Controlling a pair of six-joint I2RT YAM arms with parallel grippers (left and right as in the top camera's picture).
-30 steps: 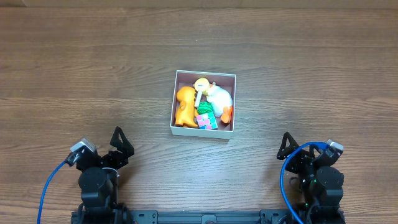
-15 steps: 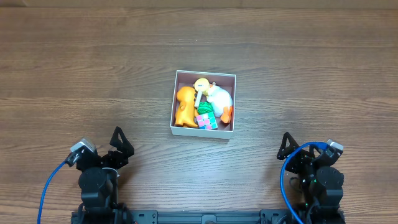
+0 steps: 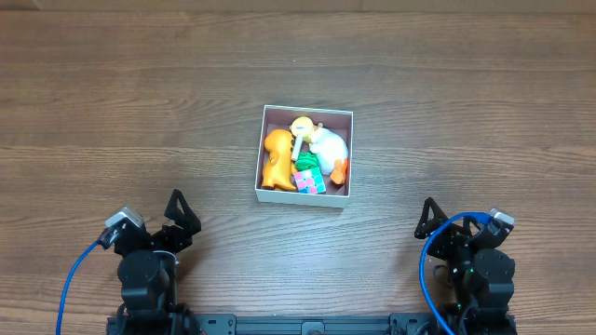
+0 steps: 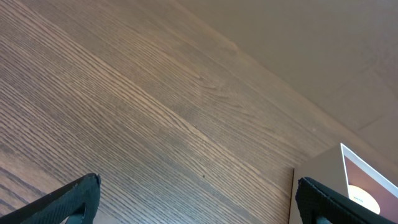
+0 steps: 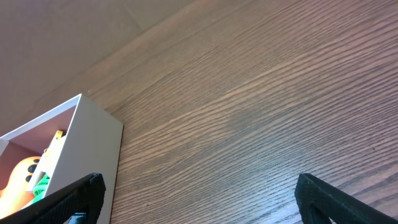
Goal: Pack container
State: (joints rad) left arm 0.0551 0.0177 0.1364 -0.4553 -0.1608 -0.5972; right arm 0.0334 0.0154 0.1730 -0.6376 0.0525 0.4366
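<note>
The container (image 3: 270,192) is a shallow white box with a pink inside, at the table's middle. In it lie an orange toy animal (image 3: 277,158), a white toy (image 3: 329,142), a yellow round toy (image 3: 301,123), a green piece (image 3: 305,163) and a pink-and-green cube (image 3: 308,180). My left gripper (image 3: 177,217) is open and empty at the near left, well short of the box. My right gripper (image 3: 435,221) is open and empty at the near right. The box corner shows in the left wrist view (image 4: 323,174), and its white wall shows in the right wrist view (image 5: 84,149).
Brown wood-grain table (image 3: 447,102) runs all round the box. Blue cables trail from both arm bases at the near edge. A tan floor strip lies beyond the table's far edge.
</note>
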